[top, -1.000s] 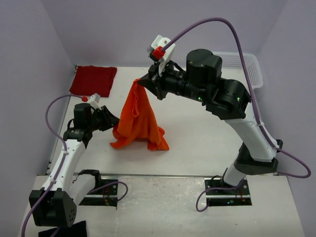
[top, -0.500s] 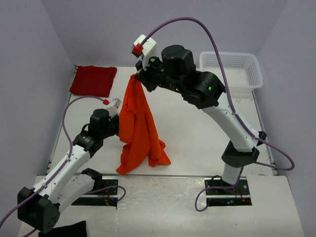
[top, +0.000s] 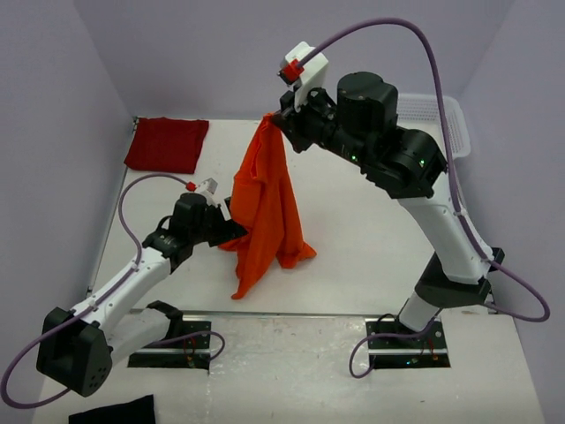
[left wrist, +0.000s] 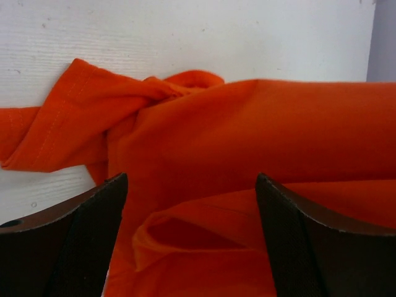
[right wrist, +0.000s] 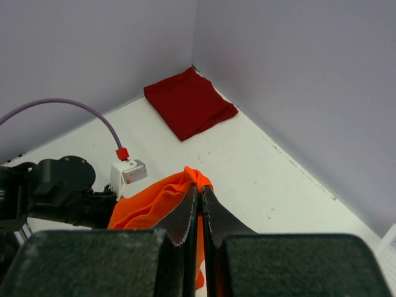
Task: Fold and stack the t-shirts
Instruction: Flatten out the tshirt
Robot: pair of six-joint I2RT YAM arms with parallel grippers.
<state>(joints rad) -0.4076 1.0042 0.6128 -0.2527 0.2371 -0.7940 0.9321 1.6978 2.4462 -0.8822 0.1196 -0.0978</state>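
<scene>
The orange t-shirt point(top: 265, 199) hangs high over the table from my right gripper point(top: 274, 120), which is shut on its top bunch. In the right wrist view the two fingers pinch the orange t-shirt point(right wrist: 158, 201) at the right gripper point(right wrist: 199, 189). The shirt's lower end trails on the table. My left gripper point(top: 231, 231) is at the shirt's lower left side. In the left wrist view the left gripper point(left wrist: 190, 180) stands open, with a loose fold of the orange t-shirt point(left wrist: 247, 130) between the fingers, not clamped. The dark red t-shirt point(top: 167, 144) lies folded in the far left corner.
A white mesh basket point(top: 455, 124) sits at the far right, partly behind the right arm. A small black cloth point(top: 110, 412) lies at the bottom edge near the left arm's base. Walls close the table on the left, back and right.
The right gripper carried the hanging orange shirt to the right. The left gripper opened wide and moved right, up against the shirt's lower part.
</scene>
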